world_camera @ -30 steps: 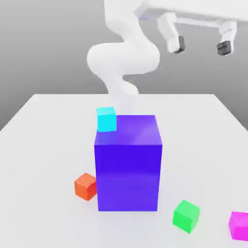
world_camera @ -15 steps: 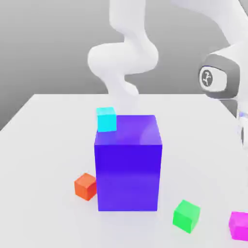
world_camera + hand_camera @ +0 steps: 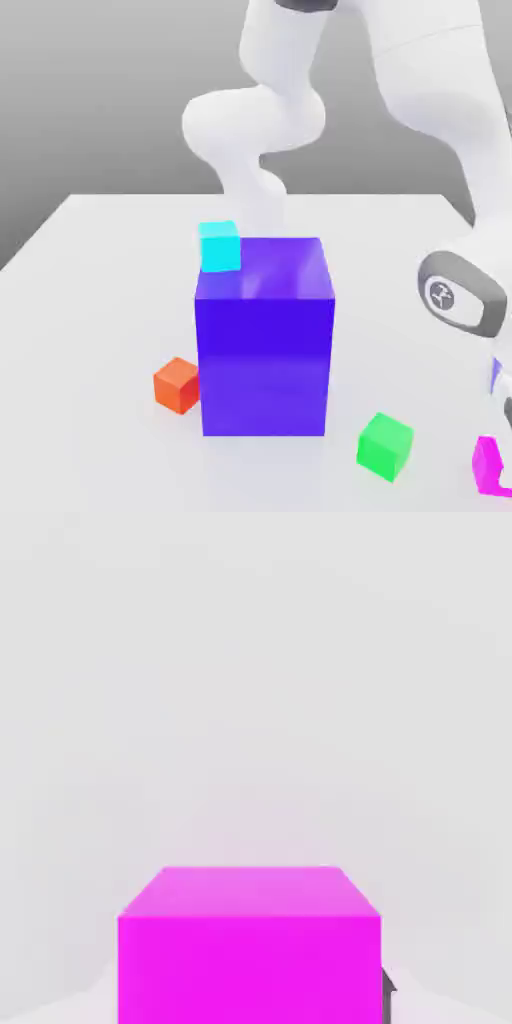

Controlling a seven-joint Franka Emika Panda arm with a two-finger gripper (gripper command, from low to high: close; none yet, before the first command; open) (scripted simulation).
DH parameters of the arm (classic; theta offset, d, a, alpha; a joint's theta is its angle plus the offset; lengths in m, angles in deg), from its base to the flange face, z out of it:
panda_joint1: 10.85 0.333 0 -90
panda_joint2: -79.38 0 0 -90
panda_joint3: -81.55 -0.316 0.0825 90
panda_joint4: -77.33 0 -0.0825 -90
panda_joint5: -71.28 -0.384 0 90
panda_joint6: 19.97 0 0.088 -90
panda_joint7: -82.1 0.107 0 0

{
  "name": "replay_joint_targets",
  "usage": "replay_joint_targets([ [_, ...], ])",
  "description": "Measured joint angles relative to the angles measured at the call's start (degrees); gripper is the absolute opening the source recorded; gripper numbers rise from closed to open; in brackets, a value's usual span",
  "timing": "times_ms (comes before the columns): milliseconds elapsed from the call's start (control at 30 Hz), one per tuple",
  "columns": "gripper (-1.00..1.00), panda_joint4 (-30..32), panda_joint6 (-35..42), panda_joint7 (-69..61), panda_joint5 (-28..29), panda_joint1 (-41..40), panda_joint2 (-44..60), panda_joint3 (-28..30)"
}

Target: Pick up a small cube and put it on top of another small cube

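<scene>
Magenta small cube (image 3: 248, 944) at near right corner of tabletop (image 3: 90, 300), now partly hidden behind arm, which came down from high above within the last second; tool right over it (finger spread: cannot tell, nothing visibly held). Grasp likely next, green cube (image 3: 385, 446) nearest stacking target

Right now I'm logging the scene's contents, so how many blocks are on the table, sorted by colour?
Magenta small cube: 1
Green small cube: 1
Orange-red small cube: 1
Cyan small cube: 1
Blue-violet big block: 1
Total: 5 blocks on the white table
</scene>
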Motion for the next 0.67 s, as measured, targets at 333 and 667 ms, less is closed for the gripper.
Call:
replay_joint_targets([
  [333,-1.0,13.9,6.2,-5.7,-4.4,-5.8,-20.5,2.1],
  [667,1.0,18.6,-3.1,-8.2,-6.2,-7.5,-15.8,3.8],
])
